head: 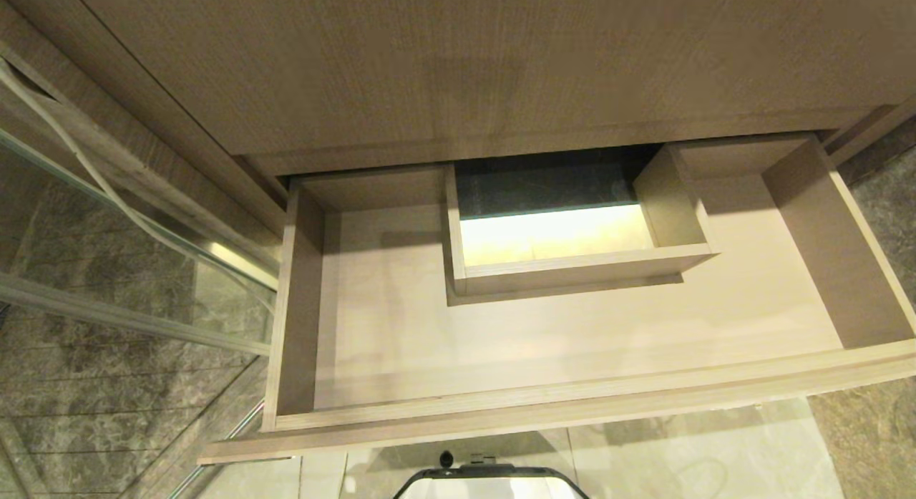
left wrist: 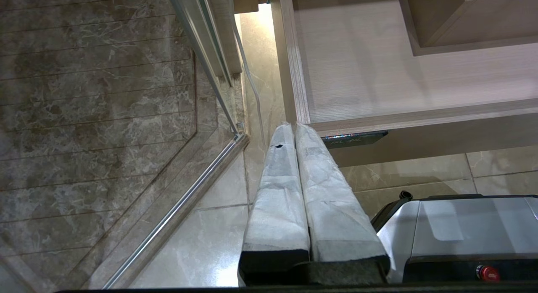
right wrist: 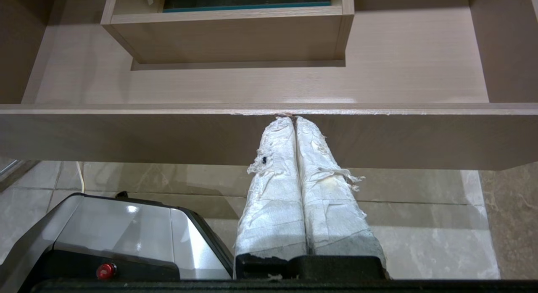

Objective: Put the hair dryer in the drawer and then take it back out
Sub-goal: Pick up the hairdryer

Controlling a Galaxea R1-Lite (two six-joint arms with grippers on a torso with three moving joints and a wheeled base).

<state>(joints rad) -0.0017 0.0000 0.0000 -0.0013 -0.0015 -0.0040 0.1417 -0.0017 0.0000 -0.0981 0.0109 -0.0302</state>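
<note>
light wood fills most of the head view: the drawer (head: 572, 356) stands pulled out below a taller wood panel (head: 458, 62), its pale floor bare and its plain front rail nearest the robot. at the middle back a boxed cut-out (head: 572, 234) rises from the drawer floor, open through to dark stone and a bright lit strip beneath. the hair dryer shows in none of the three views, so where it lies cannot be told.

to the robot's left, a glass partition with a metal frame (head: 136, 320) borders dark veined marble tile (head: 86, 406), and a thin white cord (head: 79, 162) hangs along the glass. under the drawer front the floor is glossy cream tile (head: 687, 456); darker marble lies to the right.

the left gripper (left wrist: 293, 125) hangs low outside the drawer's left front corner, its cloth-wrapped fingers (left wrist: 277, 188) pressed together with nothing between them. the right gripper (right wrist: 294, 118) sits below the middle of the drawer front, its frayed white-wrapped fingers (right wrist: 323, 192) also pressed together and empty, their tips lining up with the top edge of the front rail. the robot's silver and black base (right wrist: 126, 234) lies beneath both arms.
</note>
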